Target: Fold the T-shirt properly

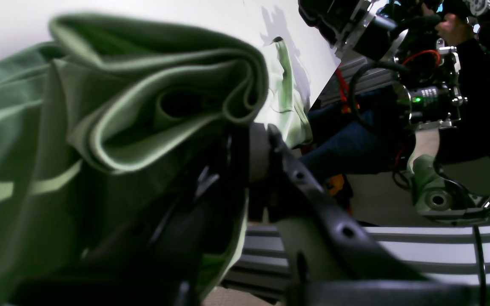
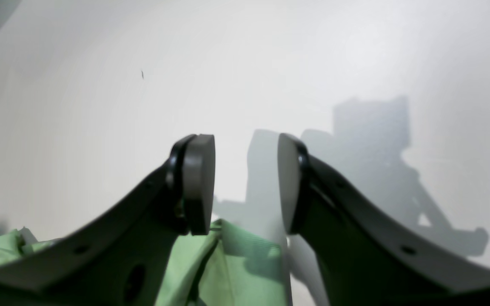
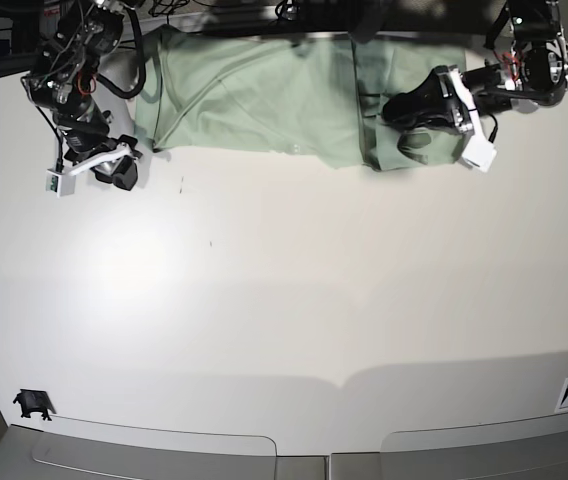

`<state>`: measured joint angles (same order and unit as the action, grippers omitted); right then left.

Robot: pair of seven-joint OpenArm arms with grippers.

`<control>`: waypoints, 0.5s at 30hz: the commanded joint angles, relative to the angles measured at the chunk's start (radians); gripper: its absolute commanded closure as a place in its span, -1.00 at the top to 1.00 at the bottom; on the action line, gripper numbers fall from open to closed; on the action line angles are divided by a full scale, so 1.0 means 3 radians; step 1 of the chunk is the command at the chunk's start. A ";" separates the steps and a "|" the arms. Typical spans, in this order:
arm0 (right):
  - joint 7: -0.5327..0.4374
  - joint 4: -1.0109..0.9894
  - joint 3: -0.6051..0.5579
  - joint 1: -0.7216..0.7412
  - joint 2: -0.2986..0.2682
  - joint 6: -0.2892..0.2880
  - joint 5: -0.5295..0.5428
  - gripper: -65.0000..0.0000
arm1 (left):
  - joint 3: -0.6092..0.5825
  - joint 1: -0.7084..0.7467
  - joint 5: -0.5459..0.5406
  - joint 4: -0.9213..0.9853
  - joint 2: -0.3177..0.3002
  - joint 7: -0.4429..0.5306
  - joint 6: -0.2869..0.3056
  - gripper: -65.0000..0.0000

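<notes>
Lying stretched along far edge of white table [image 3: 284, 300]: T-shirt [image 3: 264, 95], pale mint green, spread mostly flat, wrinkled, one end doubled over under left arm. Left wrist view: thick bunch of folded layers [image 1: 160, 97] right at left end effector [image 3: 396, 110], fingers pinched on cloth. Right end effector [image 2: 245, 187] fingers apart, nothing between pads [image 2: 198, 182]; shirt edge [image 2: 232, 263] just below, beside it on table.

I see the T-shirt [image 3: 264, 100], pale mint green, spread sideways along the far edge of the white counter [image 3: 284, 300]. Its one end is doubled over into a thicker panel, and my left wrist camera shows bunched folds [image 1: 151, 93] up close.
</notes>
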<state>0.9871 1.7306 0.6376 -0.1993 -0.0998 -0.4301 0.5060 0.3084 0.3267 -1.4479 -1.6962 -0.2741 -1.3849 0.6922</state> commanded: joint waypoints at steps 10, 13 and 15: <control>-0.0076 0.0058 0.0009 0.0037 -0.0037 -0.0027 0.0072 -0.29 | -0.0089 -0.0008 -0.0119 -0.0061 -0.0019 0.0092 0.0020 -0.40; -0.0076 0.0058 0.0009 0.0037 -0.0036 -0.0025 0.0074 -0.29 | -0.0317 -0.0009 -0.0119 -0.0061 -0.0019 0.0230 0.0020 -0.29; -0.0075 0.0058 0.0009 0.0037 -0.0036 -0.0027 0.0072 -0.29 | -0.0476 -0.0020 -0.0119 -0.0061 -0.0019 0.0261 0.0020 -0.28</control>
<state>0.9871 1.7306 0.6376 -0.1993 -0.0998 -0.4301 0.5060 0.1612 0.3260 -1.4513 -1.6962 -0.2741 -1.3201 0.6922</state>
